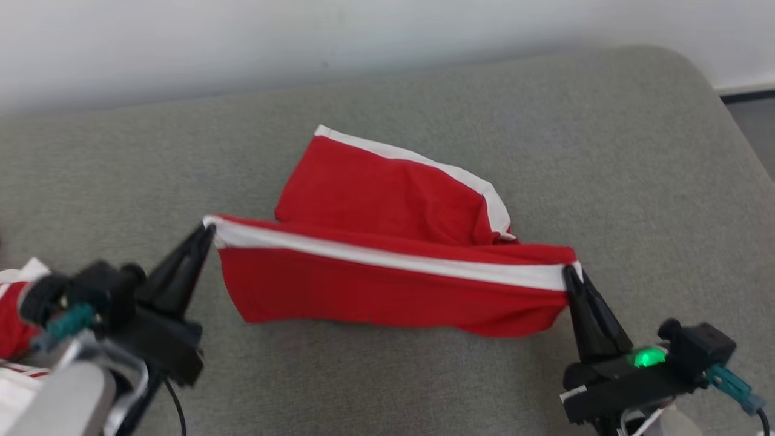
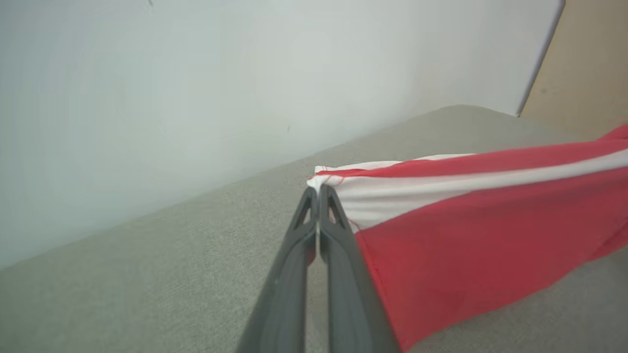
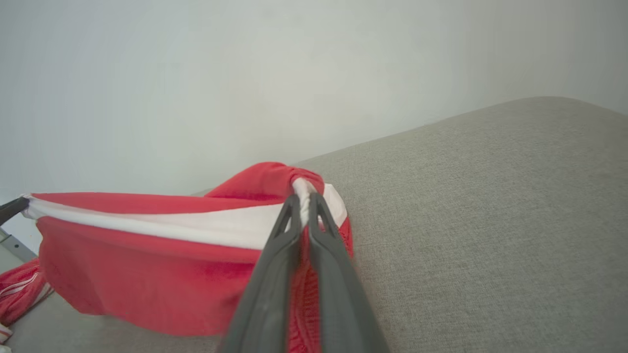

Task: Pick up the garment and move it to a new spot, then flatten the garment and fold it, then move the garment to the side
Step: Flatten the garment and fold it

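Garment (image 1: 387, 290): red, white band, stretched taut in the air, rear half lying on the surface.
Left gripper (image 1: 207, 231): fingers pinching one band corner.
Right gripper (image 1: 572, 274): fingers pinching the opposite corner.
Surface (image 1: 636, 151): grey fabric, rounded corner; pale wall (image 1: 303, 36) behind.

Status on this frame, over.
Left hand, right hand shut on garment, one at each band end. Band taut, rest on grey cushion. Spare cloth lower left, clear.

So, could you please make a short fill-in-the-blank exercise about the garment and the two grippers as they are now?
1. The garment is red with a ____ band.
2. The band is pinched by ____ grippers: the left gripper and the right gripper.
3. The light near the right gripper glows ____.
Missing words: white, two, green.
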